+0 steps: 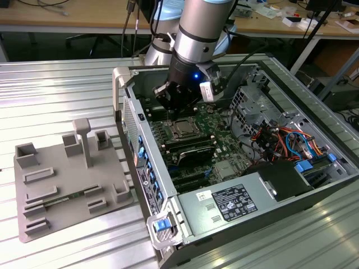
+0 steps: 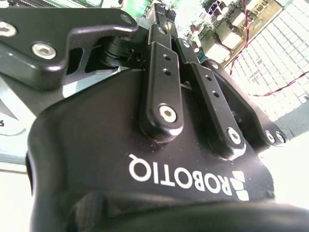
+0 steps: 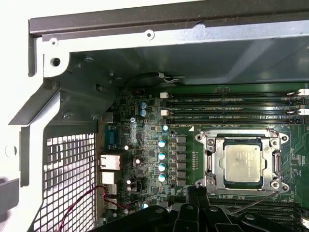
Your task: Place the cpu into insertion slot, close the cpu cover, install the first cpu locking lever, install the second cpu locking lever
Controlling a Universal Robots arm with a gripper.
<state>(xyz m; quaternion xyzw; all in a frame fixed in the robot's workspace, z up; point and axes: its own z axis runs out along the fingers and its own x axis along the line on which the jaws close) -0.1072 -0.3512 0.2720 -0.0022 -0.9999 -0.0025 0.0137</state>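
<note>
We note the cpu (image 3: 244, 160) seated in the insertion slot (image 3: 213, 163), cpu cover (image 3: 272, 143) lying closed over it. The gripper (image 1: 178, 102) hovers above, fingers (image 2: 161, 72) pressed together, empty.

A grey fixture plate (image 1: 67, 185) lies on the ribbed table (image 1: 50, 89), at nine o'clock from the open computer case (image 1: 314, 140).
</note>
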